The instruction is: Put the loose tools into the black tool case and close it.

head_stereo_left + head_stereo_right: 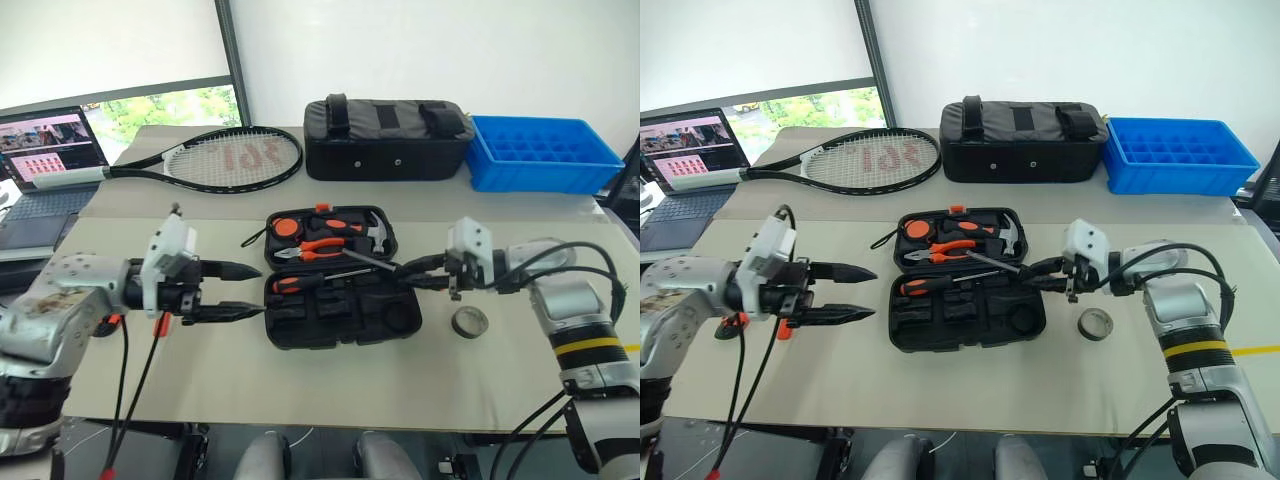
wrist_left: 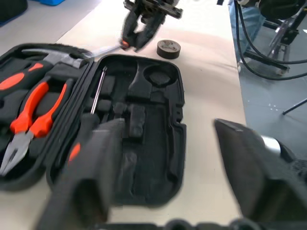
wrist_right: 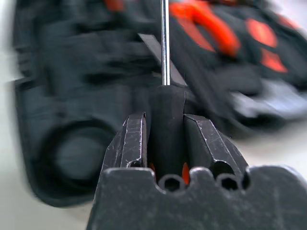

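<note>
screwdriver (image 3: 164, 120) sits clamped in right gripper (image 3: 165, 139); left gripper (image 1: 235, 290) seemingly gapes.

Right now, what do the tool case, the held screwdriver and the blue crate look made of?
Tool case: matte black moulded plastic, slots formed in. Screwdriver in the right claw: shiny metal shaft, dark handle, probably plastic. Blue crate: glossy plastic, moulded grid cells.

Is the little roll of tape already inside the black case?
No, the roll of tape lies on the table beside the open black case, near the right gripper.
</note>
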### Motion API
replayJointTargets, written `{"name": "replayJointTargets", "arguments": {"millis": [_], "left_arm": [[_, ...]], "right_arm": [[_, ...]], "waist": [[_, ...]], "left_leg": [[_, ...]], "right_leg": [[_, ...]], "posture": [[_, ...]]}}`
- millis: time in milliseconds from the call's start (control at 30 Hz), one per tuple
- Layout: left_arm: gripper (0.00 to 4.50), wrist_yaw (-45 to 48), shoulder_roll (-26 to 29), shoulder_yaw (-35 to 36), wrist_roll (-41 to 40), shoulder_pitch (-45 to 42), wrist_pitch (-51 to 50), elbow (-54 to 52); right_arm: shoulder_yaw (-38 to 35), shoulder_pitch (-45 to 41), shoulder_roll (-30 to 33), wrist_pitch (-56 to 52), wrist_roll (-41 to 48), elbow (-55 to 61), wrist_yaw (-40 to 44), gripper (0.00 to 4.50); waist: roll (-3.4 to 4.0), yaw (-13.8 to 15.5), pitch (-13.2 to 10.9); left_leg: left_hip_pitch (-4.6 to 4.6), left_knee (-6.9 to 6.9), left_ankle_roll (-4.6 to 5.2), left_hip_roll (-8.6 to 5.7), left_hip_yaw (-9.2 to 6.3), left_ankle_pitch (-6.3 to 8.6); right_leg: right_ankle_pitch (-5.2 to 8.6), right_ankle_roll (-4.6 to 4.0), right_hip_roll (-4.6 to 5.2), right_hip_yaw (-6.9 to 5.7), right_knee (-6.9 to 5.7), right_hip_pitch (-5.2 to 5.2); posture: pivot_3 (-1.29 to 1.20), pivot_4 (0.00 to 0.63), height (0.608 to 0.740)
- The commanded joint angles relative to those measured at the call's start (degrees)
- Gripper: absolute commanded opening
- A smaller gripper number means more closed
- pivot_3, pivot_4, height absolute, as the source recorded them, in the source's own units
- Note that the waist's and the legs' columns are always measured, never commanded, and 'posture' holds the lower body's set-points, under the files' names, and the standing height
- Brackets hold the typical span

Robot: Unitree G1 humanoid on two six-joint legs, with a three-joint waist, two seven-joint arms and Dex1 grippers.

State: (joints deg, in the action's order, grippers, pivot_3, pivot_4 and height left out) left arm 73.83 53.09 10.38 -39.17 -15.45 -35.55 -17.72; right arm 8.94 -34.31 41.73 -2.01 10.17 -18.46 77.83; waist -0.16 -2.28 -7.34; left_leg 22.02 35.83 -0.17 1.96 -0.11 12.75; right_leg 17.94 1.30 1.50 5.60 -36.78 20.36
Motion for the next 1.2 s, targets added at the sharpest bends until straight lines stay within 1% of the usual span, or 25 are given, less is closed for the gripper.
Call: {"name": "replayJointTargets", "arguments": {"millis": [33,167,400,733,800,833,867,933,967,1067,1200], "left_arm": [[4.42,-1.4,2.1,5.9,-2.8,3.8,-1.5,-4.4],[4.42,-3.1,2.7,10.1,-5.0,9.0,-3.1,-8.3],[4.42,-5.1,2.7,12.2,-6.0,12.1,-3.5,-10.9],[4.42,-6.1,2.9,12.7,-5.7,13.8,-2.3,-11.1],[4.5,-6.1,2.9,12.1,-5.5,13.4,-2.0,-10.7],[4.5,-6.0,2.9,12.0,-5.4,13.2,-1.8,-10.6],[4.5,-6.0,2.9,11.8,-5.3,13.0,-1.7,-10.4],[4.5,-5.9,2.9,11.6,-5.2,12.7,-1.5,-10.1],[4.5,-5.8,3.0,11.5,-5.1,12.6,-1.4,-10.0],[4.5,-5.4,3.1,10.9,-4.8,12.1,-0.9,-9.5],[4.5,-4.9,3.4,10.5,-4.7,11.8,-0.6,-9.2]], "right_arm": [[2.2,-4.1,-1.0,6.9,-2.6,-3.4,2.4,0.85],[5.2,-8.8,-4.4,10.6,-5.5,-9.2,3.2,0.85],[7.7,-14.2,-8.7,16.7,-9.8,-18.3,3.0,0.85],[7.9,-15.7,-9.8,18.7,-10.4,-20.8,4.4,0.85],[7.7,-15.8,-9.8,18.7,-10.4,-20.7,4.3,1.85],[7.5,-15.8,-9.7,18.6,-10.2,-20.6,4.3,2.07],[7.3,-15.8,-9.7,18.5,-10.0,-20.4,4.3,2.39],[6.9,-15.7,-9.4,17.9,-9.6,-19.9,4.5,3.1],[6.7,-15.6,-9.3,17.4,-9.3,-19.5,4.7,3.39],[4.0,-15.2,-9.7,13.6,-5.6,-17.2,4.4,4.45],[-0.7,-14.5,-11.4,4.4,0.0,-14.1,1.2,4.49]], "waist": [[-0.01,0.0,0.0],[-0.12,-0.5,-0.1],[-0.19,-0.3,-0.1],[-0.2,-0.2,-0.1],[-0.2,-0.3,-0.1],[-0.21,-0.3,-0.1],[-0.2,-0.3,-0.1],[-0.2,-0.3,-0.1],[-0.2,-0.3,-0.1],[-0.2,-0.4,-0.1],[-0.2,-0.4,-0.1]], "left_leg": [[-0.01,0.01,0.0,0.0,0.01,0.0],[-0.19,0.01,0.0,0.06,0.07,0.0],[-0.32,-0.03,0.0,0.12,0.07,0.0],[-0.33,-0.05,-0.01,0.11,-0.01,0.0],[-0.34,-0.05,-0.01,0.12,-0.01,0.0],[-0.34,-0.05,-0.01,0.12,0.0,0.0],[-0.34,-0.05,-0.01,0.12,-0.01,0.0],[-0.35,-0.05,-0.01,0.12,-0.01,0.0],[-0.35,-0.06,-0.01,0.12,0.0,0.0],[-0.36,-0.06,-0.01,0.13,0.01,0.0],[-0.37,-0.07,-0.01,0.16,-0.04,0.0]], "right_leg": [[0.0,0.0,0.02,-0.01,-0.01,-0.01],[-0.01,-0.03,0.02,0.0,-0.09,-0.04],[0.02,-0.14,-0.02,-0.06,-0.24,-0.04],[0.0,-0.18,0.08,-0.07,-0.25,-0.04],[0.0,-0.19,0.07,-0.08,-0.25,-0.04],[0.0,-0.19,0.07,-0.08,-0.25,-0.04],[0.0,-0.19,0.07,-0.08,-0.25,-0.04],[0.0,-0.19,0.07,-0.07,-0.26,-0.04],[0.0,-0.19,0.06,-0.08,-0.26,-0.04],[0.0,-0.21,0.06,-0.07,-0.26,-0.03],[-0.01,-0.22,0.05,-0.07,-0.29,-0.03]], "posture": [[0.0,0.15,0.707],[0.0,0.15,0.707],[0.0,0.15,0.707],[0.0,0.15,0.707],[0.0,0.15,0.707],[0.0,0.15,0.707],[0.0,0.15,0.707],[0.0,0.15,0.707],[0.0,0.15,0.707],[0.0,0.15,0.707],[0.0,0.15,0.707]]}}
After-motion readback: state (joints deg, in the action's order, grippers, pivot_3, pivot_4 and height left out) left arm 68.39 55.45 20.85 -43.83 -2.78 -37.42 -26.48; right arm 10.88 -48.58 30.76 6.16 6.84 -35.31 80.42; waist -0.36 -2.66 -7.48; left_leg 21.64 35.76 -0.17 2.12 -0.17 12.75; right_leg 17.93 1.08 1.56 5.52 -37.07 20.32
